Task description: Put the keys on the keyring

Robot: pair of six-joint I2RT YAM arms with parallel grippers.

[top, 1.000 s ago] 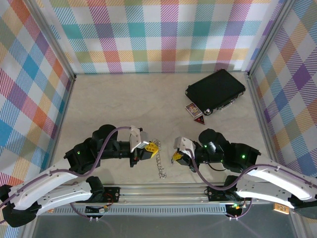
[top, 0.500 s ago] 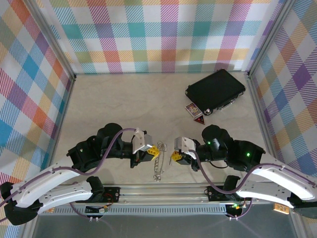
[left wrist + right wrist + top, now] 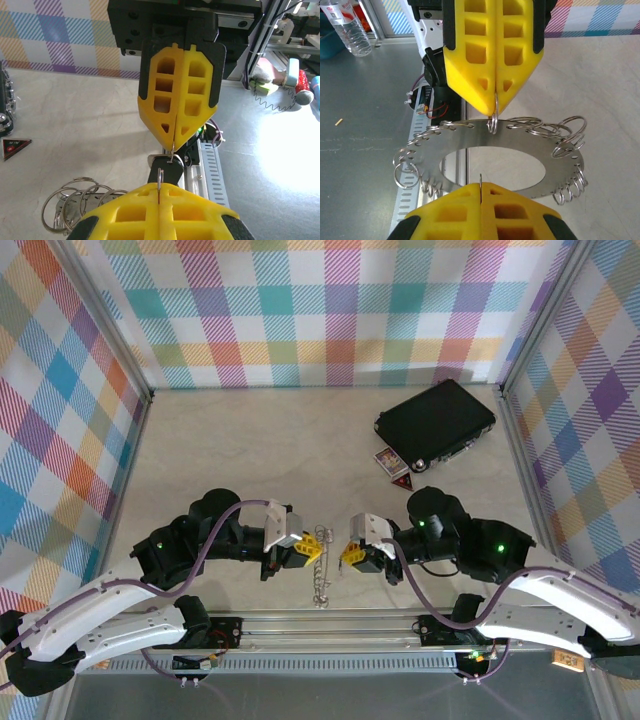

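Both arms edged inward | left tool [image 3: 307,547] clenched on keyring [image 3: 320,578] | right tool [image 3: 346,557] clenched, tips facing

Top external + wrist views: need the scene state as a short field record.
left gripper: shut, pinching a small ring of the keyring
right gripper: shut; the key, black head, seems to hang at its tip
gripper tips: facing each other, close, apart
keyring form: flat holed disc rimmed with wire rings, hanging from the left gripper
black case: far right on the table, untouched
task state: key not yet on the keyring, as far as visible
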